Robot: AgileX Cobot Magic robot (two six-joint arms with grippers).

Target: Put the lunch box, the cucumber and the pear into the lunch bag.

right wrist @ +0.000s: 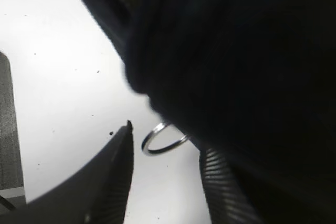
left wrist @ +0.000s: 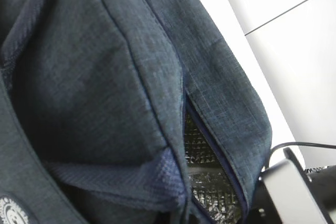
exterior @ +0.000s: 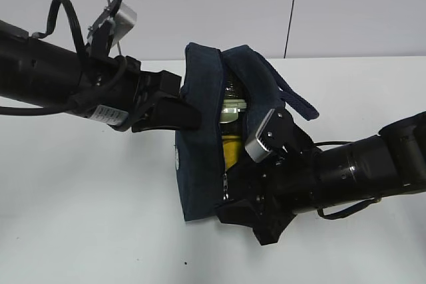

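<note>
- White table (exterior: 80, 231) under a plain pale wall; exterior view: navy bag (exterior: 200, 164) sits mid-table, slit open along its zip, mouth facing the camera.
- Inside the gap a yellow pear (exterior: 231, 151) shows low down, with a pale green-and-clear box (exterior: 233, 106) above it. Cucumber not made out.
- Left gripper (exterior: 178, 112) comes in from the left, fingers together and pressed onto the bag's left wall; looks pinched on the fabric.
- Right gripper (exterior: 229, 221) sits low at the bag's right front corner, partly hiding the bag.
- Bag strap (exterior: 296, 101) loops off the right side.
- Left wrist view: filled with navy bag (left wrist: 105, 77) fabric; the open zip slit shows silver foil lining (left wrist: 202, 182). Own fingers not in frame.
- Right wrist view: dark, blurred bag (right wrist: 241, 66) fills the upper right, over white table (right wrist: 58, 77).
- Silver ring pull (right wrist: 164, 141) hangs at the bag's edge, between the two fingers (right wrist: 118, 182); jaws apart, neither touching the ring.
</note>
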